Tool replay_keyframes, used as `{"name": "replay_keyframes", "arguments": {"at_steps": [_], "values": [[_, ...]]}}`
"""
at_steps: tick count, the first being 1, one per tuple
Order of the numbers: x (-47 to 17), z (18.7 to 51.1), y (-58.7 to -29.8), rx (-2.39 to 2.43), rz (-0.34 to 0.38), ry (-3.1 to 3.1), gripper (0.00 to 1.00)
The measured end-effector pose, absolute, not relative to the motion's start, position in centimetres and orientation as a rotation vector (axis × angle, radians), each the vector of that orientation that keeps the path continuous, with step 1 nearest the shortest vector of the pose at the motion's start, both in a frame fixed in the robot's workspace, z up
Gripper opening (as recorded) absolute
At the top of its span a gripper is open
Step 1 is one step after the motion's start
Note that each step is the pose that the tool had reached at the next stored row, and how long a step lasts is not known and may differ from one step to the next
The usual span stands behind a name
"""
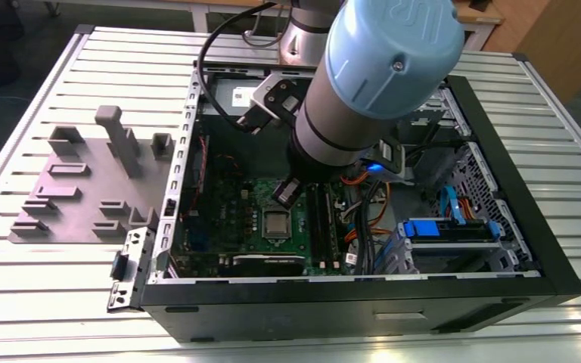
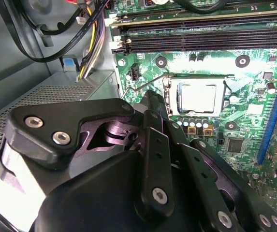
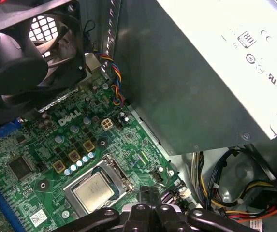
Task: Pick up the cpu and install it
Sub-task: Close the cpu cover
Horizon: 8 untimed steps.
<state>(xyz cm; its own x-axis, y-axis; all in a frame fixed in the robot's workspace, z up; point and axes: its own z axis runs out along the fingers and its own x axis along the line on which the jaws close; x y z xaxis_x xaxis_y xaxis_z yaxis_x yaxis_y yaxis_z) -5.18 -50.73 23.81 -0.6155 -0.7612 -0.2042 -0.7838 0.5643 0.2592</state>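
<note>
Cpu: I saw the cpu [image 1: 275, 221] lying flat in its socket [image 2: 171, 96] on the green board [image 1: 238, 198], inside the open computer case [image 1: 532, 249]. Its silvery top faced up in both wrist views.
Place: it sat near the middle of the board, toward the near side of the case in the exterior view.
Claw: the gripper [image 2: 150, 99] hung just above the board, near the cpu but not touching it. Its fingers looked pressed together, with nothing between them.
Weight: I judged the cpu to be very light.
Feel: it looked stiff, thin and flat. I thought the smooth metal top could be slippery.
Breakable: I guessed the underside was easy to hurt, so no hard squeeze and no tilt.
Where to hold: I would take it by two opposite edges, on the thin dark rim, and keep it level.
Tight spot: the socket frame sat close around the cpu, so I judged there was little room for fingers.
</note>
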Motion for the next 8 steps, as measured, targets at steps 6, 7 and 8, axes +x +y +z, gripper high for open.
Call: {"name": "replay_keyframes", "arguments": {"at_steps": [6,7,8], "values": [[-5.39,23.81,-51.29,-1.347,0.493,2.721,0.11],[-5.49,23.81,-51.44,-1.347,0.491,2.722,0.11],[-5.59,23.81,-51.53,-1.348,0.488,2.724,0.11]]}}
